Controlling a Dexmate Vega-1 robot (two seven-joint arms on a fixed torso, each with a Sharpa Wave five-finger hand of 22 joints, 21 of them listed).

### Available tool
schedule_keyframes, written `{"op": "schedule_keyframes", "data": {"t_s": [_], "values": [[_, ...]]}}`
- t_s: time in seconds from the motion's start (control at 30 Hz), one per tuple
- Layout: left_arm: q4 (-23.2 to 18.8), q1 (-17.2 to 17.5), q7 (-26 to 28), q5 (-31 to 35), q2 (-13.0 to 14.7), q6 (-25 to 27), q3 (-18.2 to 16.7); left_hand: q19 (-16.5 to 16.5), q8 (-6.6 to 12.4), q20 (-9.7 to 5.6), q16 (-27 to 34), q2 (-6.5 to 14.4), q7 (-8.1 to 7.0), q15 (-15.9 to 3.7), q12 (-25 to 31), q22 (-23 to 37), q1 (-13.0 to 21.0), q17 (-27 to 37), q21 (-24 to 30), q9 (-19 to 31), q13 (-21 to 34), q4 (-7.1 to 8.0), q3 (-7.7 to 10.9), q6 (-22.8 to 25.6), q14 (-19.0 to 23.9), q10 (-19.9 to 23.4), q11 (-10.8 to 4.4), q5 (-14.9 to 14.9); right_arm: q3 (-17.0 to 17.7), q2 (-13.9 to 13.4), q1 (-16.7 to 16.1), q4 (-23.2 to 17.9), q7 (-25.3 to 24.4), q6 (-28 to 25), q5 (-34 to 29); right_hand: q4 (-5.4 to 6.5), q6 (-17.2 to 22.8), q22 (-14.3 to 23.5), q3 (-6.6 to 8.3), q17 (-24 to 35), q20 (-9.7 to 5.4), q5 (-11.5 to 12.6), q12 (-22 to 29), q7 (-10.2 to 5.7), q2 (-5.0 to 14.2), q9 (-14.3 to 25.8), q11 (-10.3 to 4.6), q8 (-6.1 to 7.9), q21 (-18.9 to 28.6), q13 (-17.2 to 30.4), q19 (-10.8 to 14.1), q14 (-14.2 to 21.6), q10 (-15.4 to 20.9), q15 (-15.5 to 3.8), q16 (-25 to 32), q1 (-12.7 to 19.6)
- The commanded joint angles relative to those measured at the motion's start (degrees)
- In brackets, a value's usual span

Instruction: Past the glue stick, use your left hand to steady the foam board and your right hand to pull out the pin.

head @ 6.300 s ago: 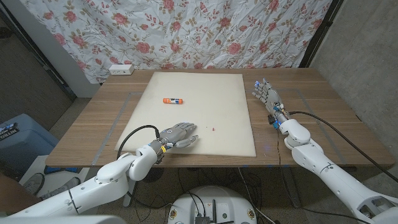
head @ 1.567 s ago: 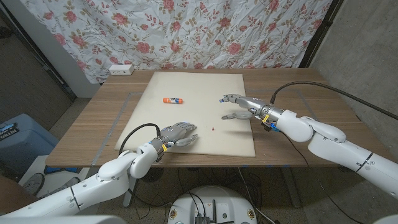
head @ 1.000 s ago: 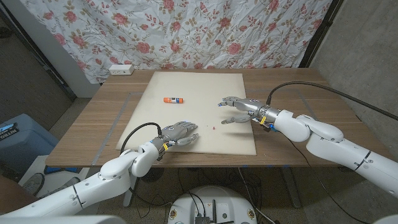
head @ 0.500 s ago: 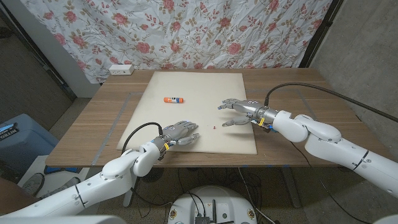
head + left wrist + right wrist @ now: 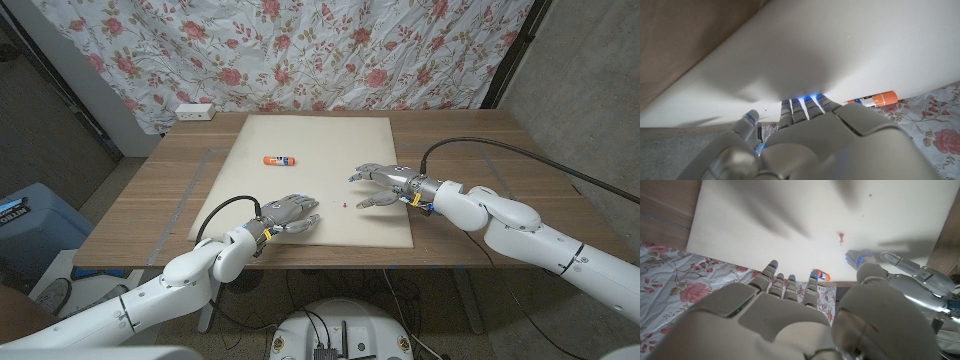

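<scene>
A white foam board (image 5: pixel 320 150) lies on the wooden table, with an orange glue stick (image 5: pixel 280 160) on its far left part. A small red pin (image 5: pixel 343 206) stands in the board near its front edge; it also shows in the right wrist view as the pin (image 5: pixel 841 237). My left hand (image 5: pixel 285 215) presses palm down on the board's front left corner. My right hand (image 5: pixel 385 185) hovers open over the board just right of the pin, fingers spread toward it, holding nothing. The glue stick (image 5: pixel 872 99) and board (image 5: pixel 840 45) show past my left hand's fingers.
A white power strip (image 5: pixel 195 111) sits at the table's far left corner. A floral curtain (image 5: pixel 330 50) hangs behind the table. A blue bin (image 5: pixel 25 215) stands on the floor at the left. Bare wood lies right of the board.
My right hand has swung in from the table's right side over the board and come down toward the pin, creeping left and nearer the front edge. My left hand stays on the board.
</scene>
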Motion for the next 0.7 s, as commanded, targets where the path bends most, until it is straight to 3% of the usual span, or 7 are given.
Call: {"op": "schedule_keyframes", "data": {"t_s": [0.03, 0.7], "values": [[0.0, -0.1, -0.1, 0.0, 0.5, -0.5, -0.2, 0.4, 0.51, -2.71, -0.2, 7.3, -0.13, -2.29, -0.1, 0.0, 0.5, 0.3, -0.1, 0.3, 0.1, 0.15, 0.57, 0.3, 0.4, 0.6, -0.15, 0.2, -1.5, 1.6, 1.0, 1.9, 0.2, 0.2, -1.4, 0.57, 1.1, 0.1, 0.01, 0.1, -0.03, -0.3, 0.2, -0.21, -0.44, 0.2, -0.28, 0.51, 0.3, 0.1, 0.7, 0.2, 0.2, -0.31, 0.6, -0.7], [0.5, -0.7, -0.6, 0.3, 0.5, -1.5, -0.1, 0.5, 0.81, -2.72, -0.2, 7.3, 0.37, -2.32, 0.0, 0.0, 0.9, 0.2, -0.2, 0.3, 0.1, -0.2, 1.87, 1.7, 0.5, 1.0, -0.16, 0.0, -3.5, 4.1, 2.2, 5.1, -2.0, 1.5, -1.9, 1.25, 4.6, 0.2, -0.44, 0.3, -0.29, -0.2, 0.5, -1.51, -0.4, 0.4, -0.79, 1.75, 0.4, 0.1, 2.4, 1.5, 1.3, -0.92, 1.2, -1.4]]}}
